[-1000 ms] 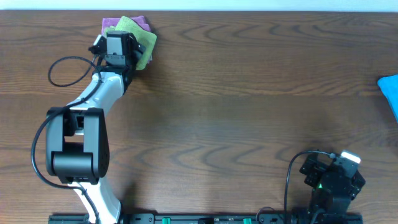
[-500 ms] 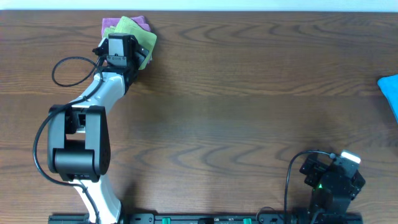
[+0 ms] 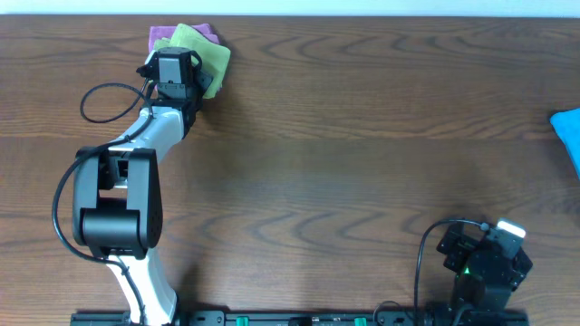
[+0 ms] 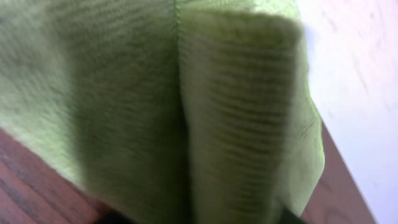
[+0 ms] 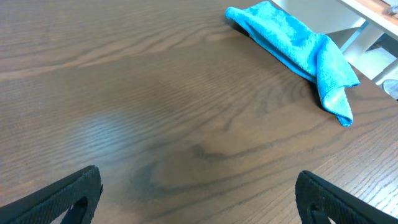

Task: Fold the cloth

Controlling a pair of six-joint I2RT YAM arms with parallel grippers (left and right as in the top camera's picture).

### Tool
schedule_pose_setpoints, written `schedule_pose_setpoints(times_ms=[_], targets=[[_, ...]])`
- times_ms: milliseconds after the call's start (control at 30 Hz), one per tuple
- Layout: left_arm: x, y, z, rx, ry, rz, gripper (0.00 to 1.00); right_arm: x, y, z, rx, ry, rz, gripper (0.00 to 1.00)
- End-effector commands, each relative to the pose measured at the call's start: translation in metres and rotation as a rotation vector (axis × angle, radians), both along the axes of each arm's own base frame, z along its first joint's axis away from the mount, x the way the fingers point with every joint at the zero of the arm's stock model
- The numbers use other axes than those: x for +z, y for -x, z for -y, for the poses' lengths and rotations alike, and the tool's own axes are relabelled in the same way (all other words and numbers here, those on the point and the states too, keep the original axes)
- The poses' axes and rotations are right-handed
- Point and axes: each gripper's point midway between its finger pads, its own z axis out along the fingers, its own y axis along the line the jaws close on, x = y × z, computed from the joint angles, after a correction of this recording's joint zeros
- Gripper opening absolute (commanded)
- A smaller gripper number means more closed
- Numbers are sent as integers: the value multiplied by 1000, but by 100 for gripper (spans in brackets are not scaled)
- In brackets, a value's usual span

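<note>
A dark wood-grain bench fills the overhead view, with a pale strip of wall along its far edge. The cloth, lime green, lies at the far left corner, partly on top of a purple cloth that peeks out behind it. The left arm reaches up to it, its wrist over the cloth's near side. From the left wrist view the green weave fills the picture and rises in a bunched ridge down the middle. The left fingers themselves are out of sight, so I cannot tell whether they have closed on the fabric.

This looks like a finishing step: adjusting the cloth on top of the purple one. The next move probably calls for a firm pinch on the green layer alone, then a small tug to straighten it on the purple one.

The right arm is parked at the near right. The right fingers are spread wide over bare wood, holding nothing. A bright blue cloth lies crumpled at the far right edge, well apart from the work. The purple cloth underneath is the likely snag, since it could shift too.
</note>
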Motion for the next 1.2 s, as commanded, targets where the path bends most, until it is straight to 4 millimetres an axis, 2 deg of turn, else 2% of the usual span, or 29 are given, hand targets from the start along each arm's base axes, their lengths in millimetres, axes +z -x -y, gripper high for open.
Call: schedule_pose_setpoints(times_ms=[0, 167, 500, 900, 1167], targets=[[-8, 1, 6, -24, 28, -10, 30, 0, 1, 3, -11, 11, -2, 99], [6, -11, 15, -31, 97, 65, 25, 0, 1, 3, -11, 11, -2, 99], [25, -22, 14, 69, 237, 141, 6, 0, 1, 3, -11, 11, -2, 99], [21, -19, 10, 147, 339, 113, 6, 0, 1, 3, -11, 11, -2, 99], [23, -17, -9, 236, 399, 107, 6, 0, 1, 3, -10, 11, -2, 99]])
